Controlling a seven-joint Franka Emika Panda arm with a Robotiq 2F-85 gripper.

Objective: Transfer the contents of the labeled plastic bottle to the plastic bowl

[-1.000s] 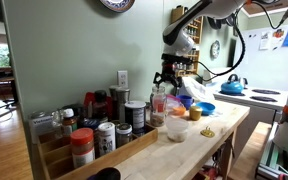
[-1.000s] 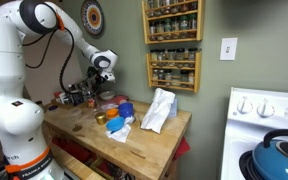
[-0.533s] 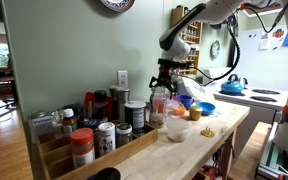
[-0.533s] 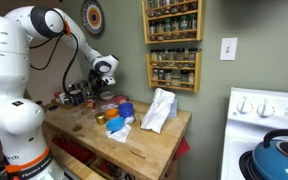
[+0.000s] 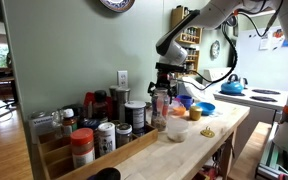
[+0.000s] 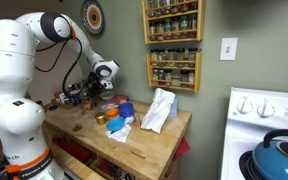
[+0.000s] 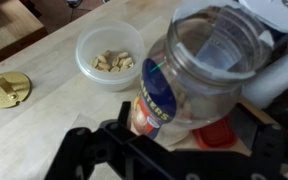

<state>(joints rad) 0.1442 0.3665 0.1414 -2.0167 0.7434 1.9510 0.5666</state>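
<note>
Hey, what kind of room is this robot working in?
Most likely a home kitchen: wall-mounted spice racks, a white stove with a blue kettle, and a wooden counter crowded with jars.

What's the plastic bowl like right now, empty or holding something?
Holding something: in the wrist view a few small tan pieces lie on the bottom of the plastic bowl, well short of full.

Along the wall edge of the bench (image 5: 192,142), jars (image 5: 136,116) stand close together. Blue bowls (image 5: 202,107) and a white bag (image 6: 159,110) crowd the end toward the stove (image 6: 259,100). Toward the front edge, beside the plastic bowl (image 5: 176,127), bare wood is free.
</note>
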